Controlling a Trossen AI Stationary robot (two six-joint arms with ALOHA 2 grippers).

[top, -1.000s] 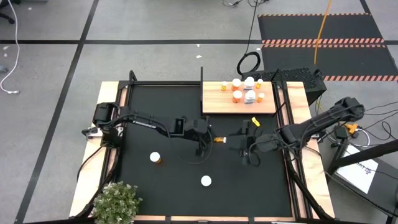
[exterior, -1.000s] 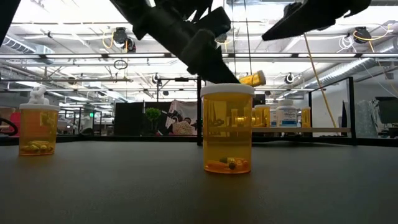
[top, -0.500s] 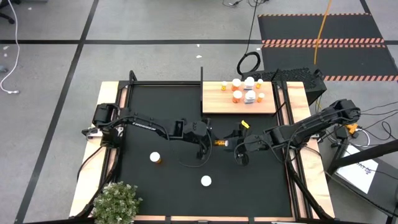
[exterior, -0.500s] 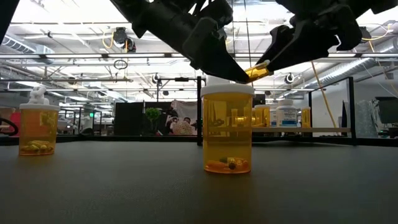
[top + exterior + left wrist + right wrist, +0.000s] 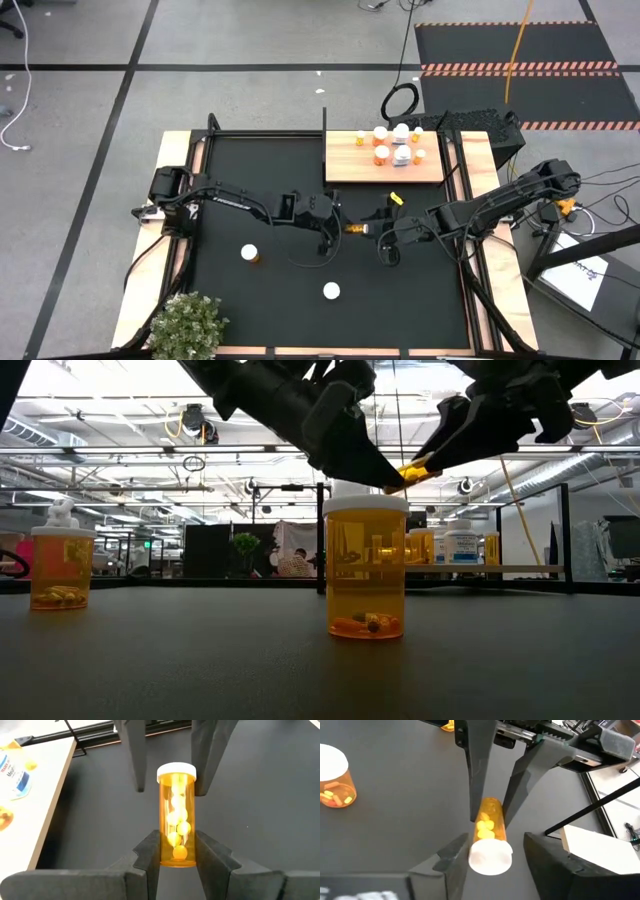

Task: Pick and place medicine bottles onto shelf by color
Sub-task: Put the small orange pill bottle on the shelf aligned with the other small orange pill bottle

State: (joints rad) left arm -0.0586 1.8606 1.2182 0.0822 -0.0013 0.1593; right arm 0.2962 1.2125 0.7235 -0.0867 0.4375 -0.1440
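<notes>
Above mat centre, left gripper (image 5: 177, 852) clamping bottle (image 5: 176, 815)

right pincer (image 5: 372, 229) moved in, fingers now flanking bottle (image 5: 353, 228) cap

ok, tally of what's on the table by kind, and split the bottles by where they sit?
Bottles on the shelf: 7
Orange bottles standing on the mat: 2
Orange bottle held in the left tool: 1
Potted plant: 1
Total: 11
</notes>
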